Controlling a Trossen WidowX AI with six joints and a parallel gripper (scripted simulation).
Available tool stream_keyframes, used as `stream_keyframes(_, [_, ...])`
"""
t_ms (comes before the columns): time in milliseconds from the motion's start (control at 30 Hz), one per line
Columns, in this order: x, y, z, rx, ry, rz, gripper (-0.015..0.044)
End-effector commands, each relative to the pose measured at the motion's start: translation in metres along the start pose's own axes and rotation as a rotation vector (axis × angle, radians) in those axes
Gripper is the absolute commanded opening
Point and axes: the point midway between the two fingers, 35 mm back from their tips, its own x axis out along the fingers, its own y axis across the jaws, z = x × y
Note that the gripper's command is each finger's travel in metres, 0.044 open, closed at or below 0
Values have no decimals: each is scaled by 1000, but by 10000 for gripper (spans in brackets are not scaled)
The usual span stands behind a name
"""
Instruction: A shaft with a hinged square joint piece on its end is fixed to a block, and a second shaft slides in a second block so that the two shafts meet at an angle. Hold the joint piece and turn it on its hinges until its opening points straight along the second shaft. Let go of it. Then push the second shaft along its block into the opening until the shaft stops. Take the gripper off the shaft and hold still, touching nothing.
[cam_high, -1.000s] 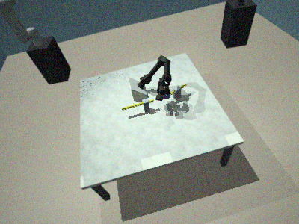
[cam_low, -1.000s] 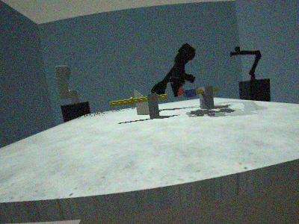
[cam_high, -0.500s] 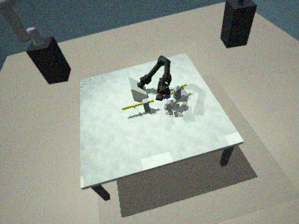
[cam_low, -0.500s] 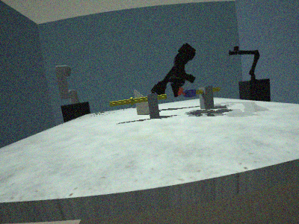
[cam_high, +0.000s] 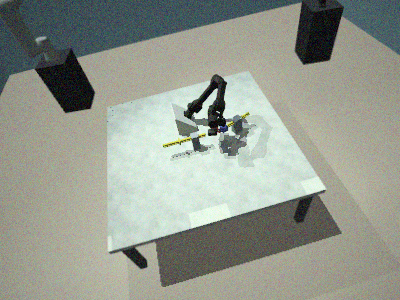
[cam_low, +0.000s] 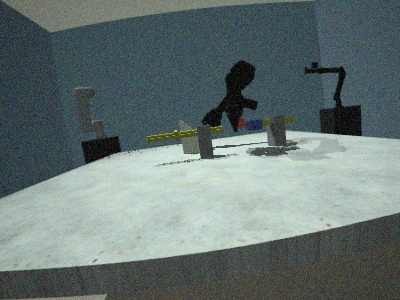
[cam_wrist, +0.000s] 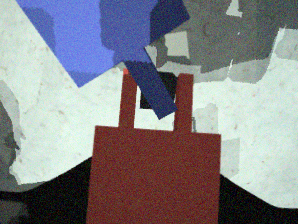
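The black gripper (cam_high: 213, 132) (cam_low: 236, 128) (cam_wrist: 148, 154) was closed on the matte red, square-bodied joint piece (cam_high: 218, 131) (cam_low: 241, 123) (cam_wrist: 155, 172), right of centre in the exterior view and filling the wrist view's lower middle. Its two straight prongs flanked a slanting tab of the smooth blue hinge part (cam_high: 223, 129) (cam_low: 254, 124) (cam_wrist: 75, 35) at upper left. In the exterior view, the long yellow second shaft (cam_high: 175, 143) (cam_low: 165, 136) crossed an upright grey block (cam_high: 196, 144) (cam_low: 205, 143) left of the joint piece, above the pale, mottled tabletop (cam_high: 160, 190) (cam_low: 190, 205) (cam_wrist: 255, 165).
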Motion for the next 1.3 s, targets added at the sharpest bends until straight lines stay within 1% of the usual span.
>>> stream_keyframes(0, [3, -1, -1, -31, -62, 1, 0])
stream_keyframes(433, [14, -8, -2, -159, -283, 25, 0])
stream_keyframes(667, [15, -9, -2, -180, -311, 30, 0])
stream_keyframes(1267, [15, -9, -2, -181, -312, 31, 0])
